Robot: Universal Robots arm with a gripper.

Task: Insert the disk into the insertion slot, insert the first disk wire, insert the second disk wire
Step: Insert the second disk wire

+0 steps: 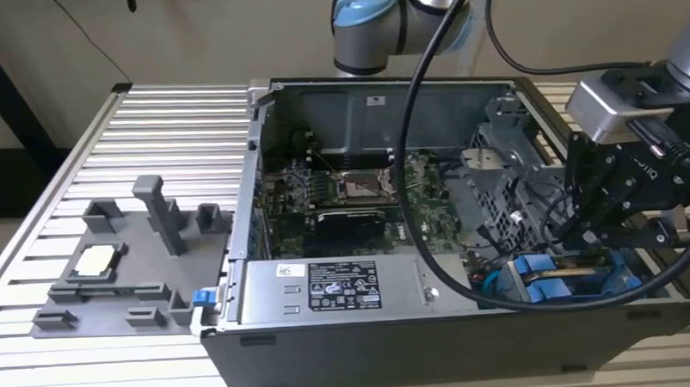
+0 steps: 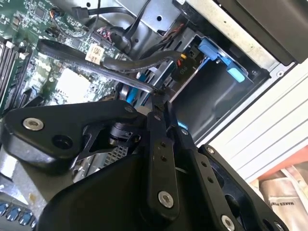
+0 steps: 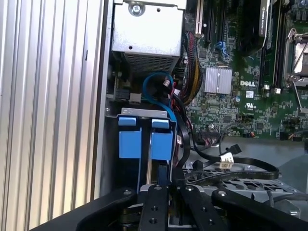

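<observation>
- Now the jaws are closed, tips at the end of a black wire [image 2: 67, 54]; I cannot tell whether they grip it.
- Disk [image 3: 161, 139] sits slotted inside the computer case [image 1: 362, 348].

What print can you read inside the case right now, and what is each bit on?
Black label on the power supply: print too small to read.
White sticker beside it: too small to read.
White tag on the black cable: blurred, not readable.
White markings on the motherboard: "DELL".
</observation>
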